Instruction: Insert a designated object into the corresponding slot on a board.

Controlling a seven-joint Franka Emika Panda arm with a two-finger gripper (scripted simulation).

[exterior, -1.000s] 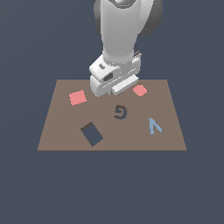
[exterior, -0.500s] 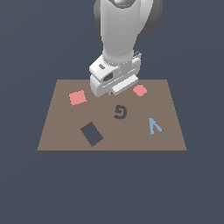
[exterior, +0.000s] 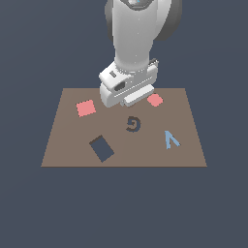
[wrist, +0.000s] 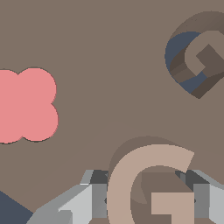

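Between my hand's two grey fingers, close under the wrist camera, sits the tan G-shaped piece, pressed from both sides, so I read the hand as closed on it. Past the piece, bare brown board runs out to the dark G-shaped slot, whose blue-grey floor shows around a raised brown centre; the slot lies well apart from the held piece and is not under it. Off to the other side of the piece in the wrist view is a pink shape with a lobed outline, cut by the frame edge, and a dark blue corner of the ground past the board shows at the frame edge beside one finger. From the exterior view, the nearest thing to that camera on the board is the dark blue square recess, toward that view's left of the slot. A light blue V lies toward the view's right of the slot. Beyond the slot the white arm hangs over the board's far half, hiding the held piece from this side. One pink square sits to the view's left of the arm and the pink lobed shape just beside it on the view's right.
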